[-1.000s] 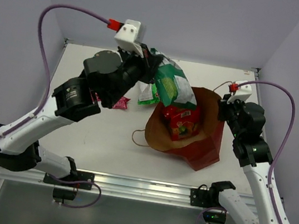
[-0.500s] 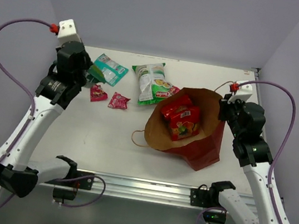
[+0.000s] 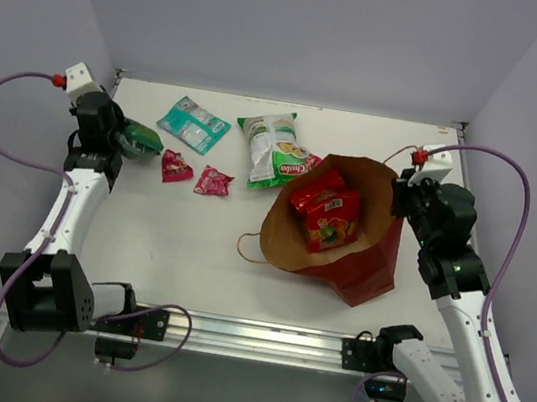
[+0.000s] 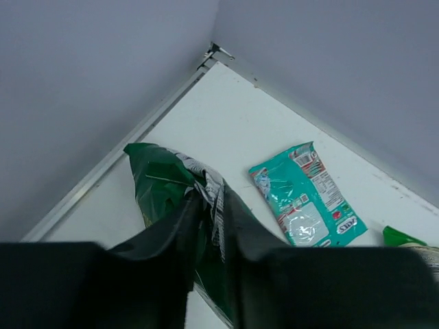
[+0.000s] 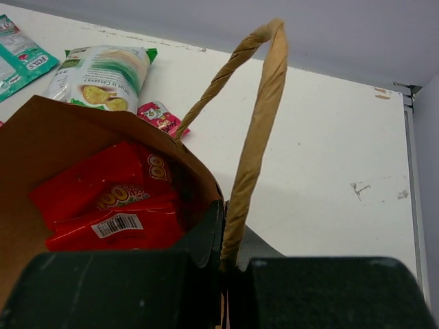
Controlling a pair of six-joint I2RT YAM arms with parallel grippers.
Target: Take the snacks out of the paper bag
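The brown paper bag point(image 3: 365, 268) lies tipped with its mouth toward the left, and two red snacks point(image 3: 326, 210) show inside it point(image 5: 110, 202). My right gripper point(image 3: 408, 195) is shut on the bag's rim by a twine handle point(image 5: 257, 130). At the far left my left gripper point(image 3: 118, 138) pinches the crimped edge of a green-and-white snack point(image 4: 161, 181) over the table. On the table lie a teal packet point(image 3: 193, 124), another green-and-white packet point(image 3: 276, 149) and three small pink packets point(image 3: 176, 166), point(image 3: 214, 182).
The side wall and the table's left rail point(image 4: 123, 147) run close beside the left gripper, with the back corner point(image 4: 212, 49) just beyond. The bag's other twine handle point(image 3: 246, 248) loops out onto the table toward the near edge.
My left arm has swung from above the bag to the table's far left side and dropped lower, carrying the green-and-white packet. The right arm and bag have stayed still.
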